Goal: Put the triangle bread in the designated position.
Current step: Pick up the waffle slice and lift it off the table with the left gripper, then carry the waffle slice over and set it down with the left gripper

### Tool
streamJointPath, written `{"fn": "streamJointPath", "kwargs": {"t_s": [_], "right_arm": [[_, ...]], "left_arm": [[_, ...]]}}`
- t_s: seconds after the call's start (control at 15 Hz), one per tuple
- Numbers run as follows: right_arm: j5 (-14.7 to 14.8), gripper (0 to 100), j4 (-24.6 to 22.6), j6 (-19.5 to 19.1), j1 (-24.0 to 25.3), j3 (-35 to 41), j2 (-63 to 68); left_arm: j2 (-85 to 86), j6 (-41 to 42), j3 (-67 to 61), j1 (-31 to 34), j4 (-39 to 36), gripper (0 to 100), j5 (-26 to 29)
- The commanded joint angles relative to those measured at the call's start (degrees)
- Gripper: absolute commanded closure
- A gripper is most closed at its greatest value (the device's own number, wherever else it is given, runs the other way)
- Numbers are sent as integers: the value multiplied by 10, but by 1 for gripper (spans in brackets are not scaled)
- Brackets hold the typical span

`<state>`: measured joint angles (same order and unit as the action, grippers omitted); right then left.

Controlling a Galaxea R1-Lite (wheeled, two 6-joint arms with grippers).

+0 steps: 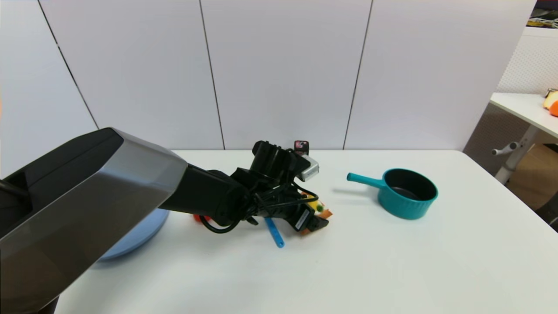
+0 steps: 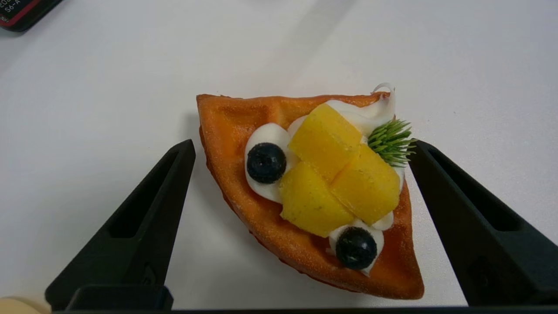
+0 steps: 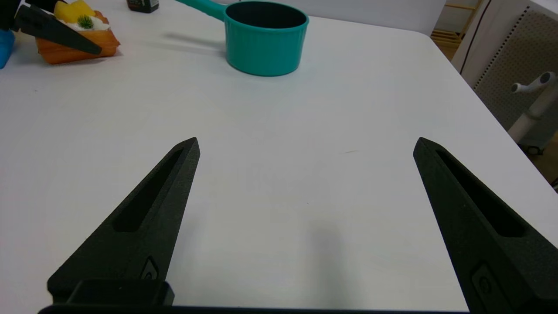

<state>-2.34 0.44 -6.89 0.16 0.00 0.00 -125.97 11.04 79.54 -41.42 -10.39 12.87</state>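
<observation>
Your left gripper (image 2: 301, 148) is down over the bread (image 2: 305, 187), fingers spread wide with one on each side of it and neither visibly pressing in. One fingertip sits right at the green sprig; the other stands just off the opposite crust edge. So the grasp is lined up but, as far as you can see, not yet closed.

The bread lies flat on the table (image 1: 392, 261), around the middle of it, nearer the far edge than the near one. A teal pot (image 1: 407, 194) stands to its right, well apart, also toward the far edge. A blue plate (image 1: 139, 237) shows at the left, mostly hidden under your left arm, and a blue stick (image 1: 274, 233) lies just beside the gripper.

Your right gripper (image 3: 305, 148) hovers wide and empty above the table's near right part, away from the work.

Judging progress: you are at the pick, early in the task. Closing, lifting, carrying and placing all remain. Which spot is the designated one, you cannot tell from here.
</observation>
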Motion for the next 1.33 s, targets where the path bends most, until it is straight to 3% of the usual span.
{"fn": "streamJointPath", "kwargs": {"t_s": [0.07, 0.73, 1.13, 1.33], "right_arm": [[0, 0, 0, -1, 0, 1, 1], [0, 0, 0, -1, 0, 1, 1], [0, 0, 1, -1, 0, 1, 1], [0, 0, 0, -1, 0, 1, 1]], "left_arm": [[1, 0, -1, -4, -2, 100, 0], [50, -2, -1, -5, 18, 100, 1], [146, 5, -7, 62, 60, 100, 3], [218, 32, -11, 119, 118, 100, 3]]}}
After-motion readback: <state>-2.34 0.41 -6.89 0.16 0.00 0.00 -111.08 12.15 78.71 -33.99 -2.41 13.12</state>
